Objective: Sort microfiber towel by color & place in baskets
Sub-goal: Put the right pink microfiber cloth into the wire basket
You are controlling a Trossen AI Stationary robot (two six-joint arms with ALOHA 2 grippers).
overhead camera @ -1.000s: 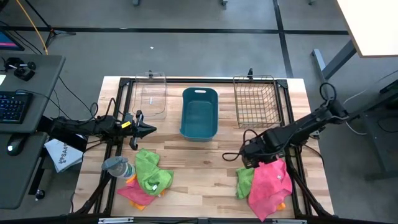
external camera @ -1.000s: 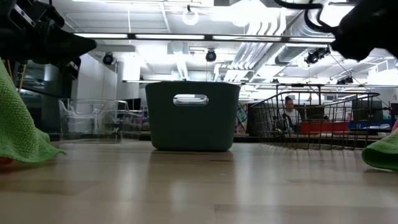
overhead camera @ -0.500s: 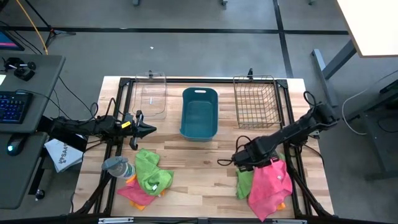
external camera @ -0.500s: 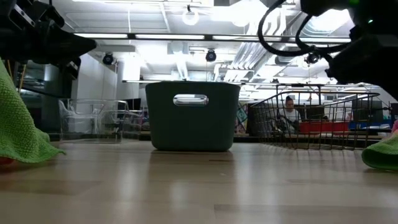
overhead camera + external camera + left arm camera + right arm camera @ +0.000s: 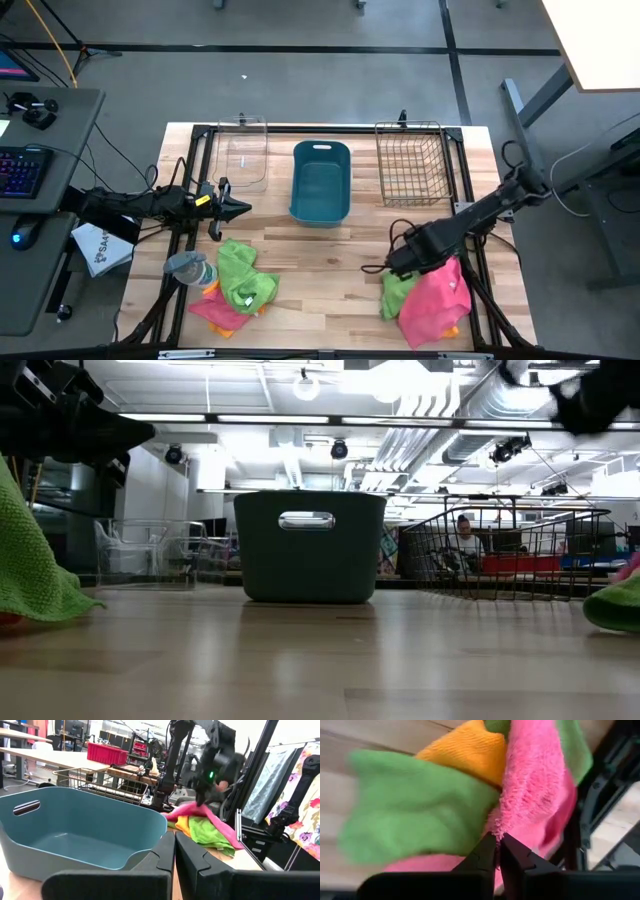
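A pile of a pink towel point(image 5: 437, 295), a green towel point(image 5: 392, 292) and an orange towel point(image 5: 465, 752) lies at the table's near right. My right gripper point(image 5: 401, 265) is over its far left edge, shut on the pink towel point(image 5: 530, 780). A second pile, green point(image 5: 243, 278) on pink and orange, lies at the near left. The clear bin point(image 5: 244, 155), teal tub point(image 5: 320, 180) and wire basket point(image 5: 410, 160) stand in a row at the far side. My left gripper point(image 5: 237, 207) is shut and empty, left of the tub. My right gripper pinches a raised fold at the pink towel's edge point(image 5: 495, 826) between its two fingertips, coming from above and slanting toward the table's near side. One layer or several, I cannot tell. The rest of the towel lies on the green and orange towels.
A dark frame rail point(image 5: 468, 250) runs along the table's right side beside the pile. Bare wood point(image 5: 320, 270) lies between the two piles. A grey object point(image 5: 188, 268) sits at the left pile's far left. A person sits in the room beyond the wire basket point(image 5: 465, 540).
My right gripper has gone first toward the table's left, then toward the near edge and back right, ending slightly higher, at the pink towel's edge. The pink towel has been pulled up; the other towels and my left arm have kept still.
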